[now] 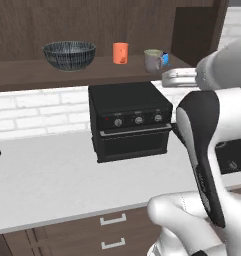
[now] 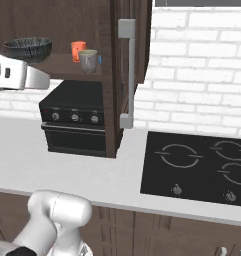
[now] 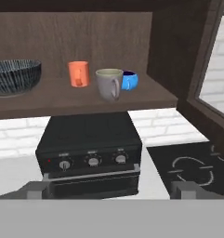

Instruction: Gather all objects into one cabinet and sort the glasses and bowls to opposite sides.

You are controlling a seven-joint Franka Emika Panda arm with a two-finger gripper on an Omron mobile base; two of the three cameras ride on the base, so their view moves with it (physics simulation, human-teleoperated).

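All four things already stand on the cabinet (image 3: 178,56) shelf: bowl (image 3: 13,76) at its left end, orange cup (image 3: 79,74) mid-shelf, mug (image 3: 108,84) and blue item (image 3: 129,81) toward the right end. A clean finish probably means nudging the cup rightward, clear of the bowl. The tool (image 3: 113,189) hangs before the shelf, fingers spread wide, holding nothing.

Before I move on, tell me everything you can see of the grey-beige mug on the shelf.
The grey-beige mug stands upright on the cabinet shelf, near its right end. It looks matte, ceramic-like, with a paler rim and a loop handle on its right in the hand view. The orange cup stands apart on its left; the small blue item sits close behind its handle.
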